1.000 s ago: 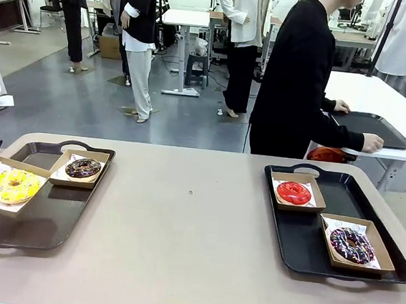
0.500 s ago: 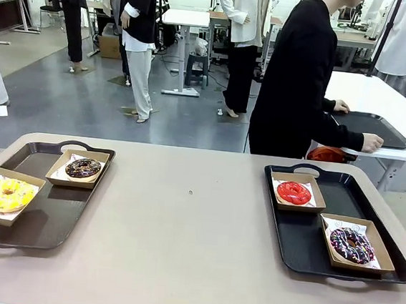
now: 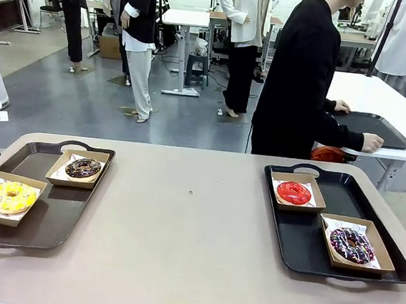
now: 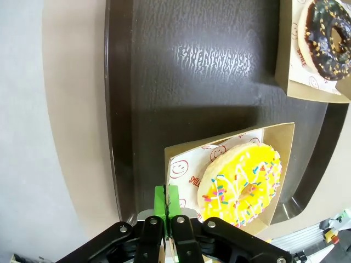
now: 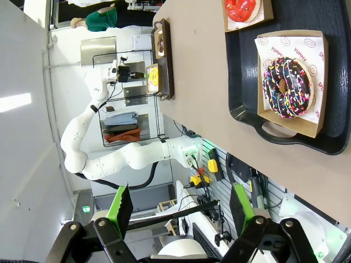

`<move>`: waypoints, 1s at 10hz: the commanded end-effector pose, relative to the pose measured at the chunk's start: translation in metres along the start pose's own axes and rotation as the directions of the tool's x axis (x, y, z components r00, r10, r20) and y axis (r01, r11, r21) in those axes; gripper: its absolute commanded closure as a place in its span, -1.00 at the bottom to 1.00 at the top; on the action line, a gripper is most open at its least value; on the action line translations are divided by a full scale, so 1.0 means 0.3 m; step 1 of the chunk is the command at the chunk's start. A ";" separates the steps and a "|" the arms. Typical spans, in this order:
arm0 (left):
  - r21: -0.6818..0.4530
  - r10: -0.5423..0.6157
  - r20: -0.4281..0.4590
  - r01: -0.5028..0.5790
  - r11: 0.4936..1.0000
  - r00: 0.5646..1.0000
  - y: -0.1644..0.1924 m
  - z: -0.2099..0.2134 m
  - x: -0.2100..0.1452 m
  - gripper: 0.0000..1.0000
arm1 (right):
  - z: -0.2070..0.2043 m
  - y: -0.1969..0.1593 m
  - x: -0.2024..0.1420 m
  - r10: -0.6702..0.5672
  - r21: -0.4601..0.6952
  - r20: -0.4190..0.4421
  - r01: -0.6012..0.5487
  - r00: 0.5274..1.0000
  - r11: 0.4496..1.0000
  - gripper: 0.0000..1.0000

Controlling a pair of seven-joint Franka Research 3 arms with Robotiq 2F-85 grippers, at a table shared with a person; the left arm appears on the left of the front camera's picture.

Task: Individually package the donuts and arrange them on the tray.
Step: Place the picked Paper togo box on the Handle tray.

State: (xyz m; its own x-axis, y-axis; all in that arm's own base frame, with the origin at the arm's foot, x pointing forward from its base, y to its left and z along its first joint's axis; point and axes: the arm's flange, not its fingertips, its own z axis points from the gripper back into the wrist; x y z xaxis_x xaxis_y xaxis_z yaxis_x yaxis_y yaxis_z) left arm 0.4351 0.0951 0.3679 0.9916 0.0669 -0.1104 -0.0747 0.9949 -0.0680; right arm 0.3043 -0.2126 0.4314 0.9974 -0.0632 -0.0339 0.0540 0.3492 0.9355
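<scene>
Left end effector: black housing, round silver screws at finger bases, bright green pads. Right end effector: black linkage fingers, green pads, silver screws. Left arm: white rounded segments, dark joint seams. Person is clad in black long-sleeved top.

The white paper liner under the dark purple sprinkled donut carries red print: "YUMMY" can be read along its upper edge, among small smiley faces, with further letters near the corner too small to make out. The liner under the yellow donut shows red smiley faces and the start of a word, "SMIL", the rest hidden beneath the donut.
</scene>
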 end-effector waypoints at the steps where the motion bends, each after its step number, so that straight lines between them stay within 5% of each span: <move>1: 0.037 0.022 0.005 -0.022 0.999 1.000 0.000 0.002 0.030 0.97 | 0.003 0.000 -0.006 -0.003 -0.005 -0.003 0.003 1.000 1.000 -0.88; 3: 0.044 0.013 0.007 -0.014 0.999 1.000 -0.002 -0.006 0.042 0.97 | 0.003 0.000 -0.006 -0.003 -0.005 -0.003 0.003 1.000 1.000 -0.88; 4: 0.049 0.014 0.007 -0.014 0.999 1.000 -0.004 -0.008 0.044 0.20 | 0.003 0.000 -0.006 -0.003 -0.005 -0.003 0.003 1.000 1.000 -0.88; 5: 0.050 0.005 0.003 -0.005 0.999 1.000 -0.003 -0.009 0.042 -0.22 | 0.003 0.000 -0.006 -0.003 -0.005 -0.003 0.003 1.000 1.000 -0.88; 6: 0.051 0.000 0.001 0.000 0.999 1.000 0.000 -0.008 0.038 -1.00 | 0.003 0.000 -0.006 -0.003 -0.005 -0.003 0.003 1.000 1.000 -0.88; 8: 0.043 -0.011 -0.005 0.011 0.999 1.000 0.000 0.000 0.027 -1.00 | 0.003 0.000 -0.006 -0.003 -0.005 -0.003 0.003 1.000 1.000 -0.88; 9: 0.040 -0.023 0.000 0.023 0.999 1.000 -0.004 0.019 0.016 -0.66 | 0.003 0.000 -0.006 -0.003 -0.005 -0.003 0.003 1.000 1.000 -0.88; 10: 0.036 -0.036 0.006 0.035 0.999 0.999 -0.011 0.044 0.002 -0.86 | 0.003 0.000 -0.006 -0.003 -0.005 -0.003 0.003 1.000 1.000 -0.88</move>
State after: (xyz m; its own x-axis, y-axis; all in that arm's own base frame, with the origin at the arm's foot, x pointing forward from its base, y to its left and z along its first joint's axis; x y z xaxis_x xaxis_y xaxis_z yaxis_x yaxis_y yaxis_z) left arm 0.4429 0.0945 0.3696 0.9931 0.0537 -0.1038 -0.0591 0.9970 -0.0496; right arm 0.3042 -0.2126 0.4314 0.9974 -0.0633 -0.0339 0.0540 0.3492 0.9355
